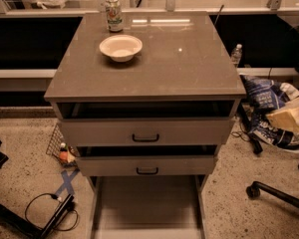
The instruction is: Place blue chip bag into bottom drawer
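The blue chip bag (267, 99), crumpled dark-blue foil with white print, hangs in the air to the right of the cabinet, level with the upper drawers. My gripper (289, 118), with pale yellowish fingers, comes in from the right edge and is shut on the bag's right side. The arm behind it is cut off by the frame. The bottom drawer (147, 205) is pulled out at the cabinet's foot, a wide shallow tray with a pale bare floor. It lies below and to the left of the bag.
The two upper drawers with black handles (145, 138) stand slightly open. A white bowl (120, 47) and a can (113, 14) sit on the cabinet top (189, 68). A chair base (276, 193) lies on the floor at right, a wire basket (56, 146) and cables at left.
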